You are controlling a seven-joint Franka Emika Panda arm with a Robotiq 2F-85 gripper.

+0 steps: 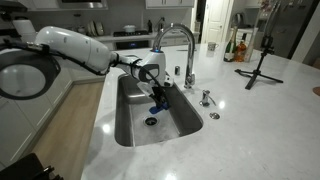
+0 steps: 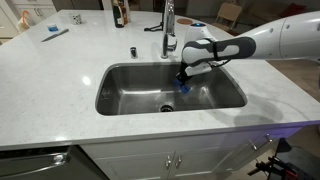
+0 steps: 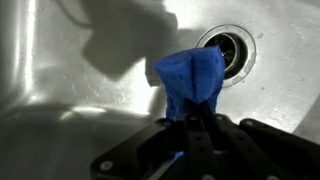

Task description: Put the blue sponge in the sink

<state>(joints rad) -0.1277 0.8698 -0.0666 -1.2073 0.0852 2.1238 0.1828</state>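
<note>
The blue sponge [image 3: 190,82] is pinched and folded in my gripper [image 3: 192,118], which is shut on it. It hangs inside the steel sink [image 2: 125,92], above the basin floor and close to the round drain [image 3: 232,50]. In both exterior views the gripper [image 1: 160,92] [image 2: 184,78] reaches down into the basin with the sponge [image 1: 161,102] [image 2: 184,87] below the fingers. The drain [image 2: 169,105] lies a little to the side of the sponge. The chrome faucet [image 1: 178,45] [image 2: 169,28] stands at the basin's edge, next to the arm.
White stone counter [image 1: 250,120] surrounds the sink. A black tripod [image 1: 261,62] and bottles [image 1: 238,47] stand on it. A small dark counter fixture and a soap pump are near the faucet. A round joint of the arm is close to the camera.
</note>
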